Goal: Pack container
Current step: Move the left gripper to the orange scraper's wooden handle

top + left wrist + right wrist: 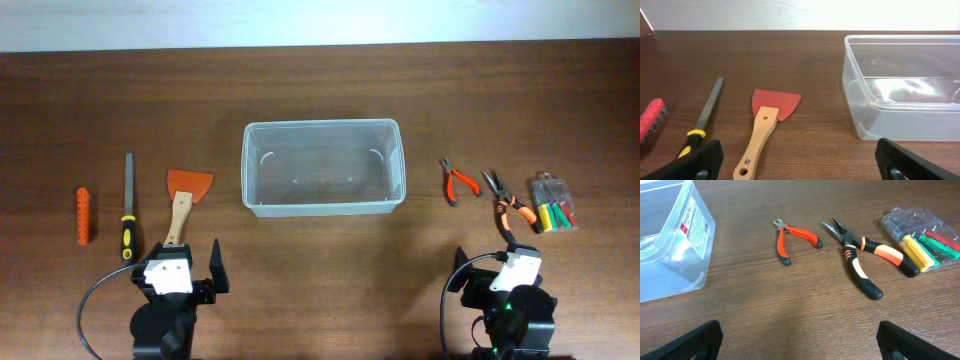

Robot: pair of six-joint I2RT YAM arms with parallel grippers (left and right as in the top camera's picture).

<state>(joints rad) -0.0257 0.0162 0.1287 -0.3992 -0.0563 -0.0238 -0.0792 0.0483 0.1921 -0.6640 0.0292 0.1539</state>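
Both hands sit well short of container rim.

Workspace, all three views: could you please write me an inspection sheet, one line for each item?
Surface: brown wooden table, no spills seen.
Job's things: container upright in the middle, nothing inside. Left of it: orange strip, file, scraper. Right of it: cutters, pliers, bit case.
Clutter: nothing seen.
Hands: left hand and right hand both open, holding nothing, at the near edge.
Cables: left cable and right cable, black, each looping beside its arm's base.
Surroundings: pale strip beyond the far edge; nothing else seen.
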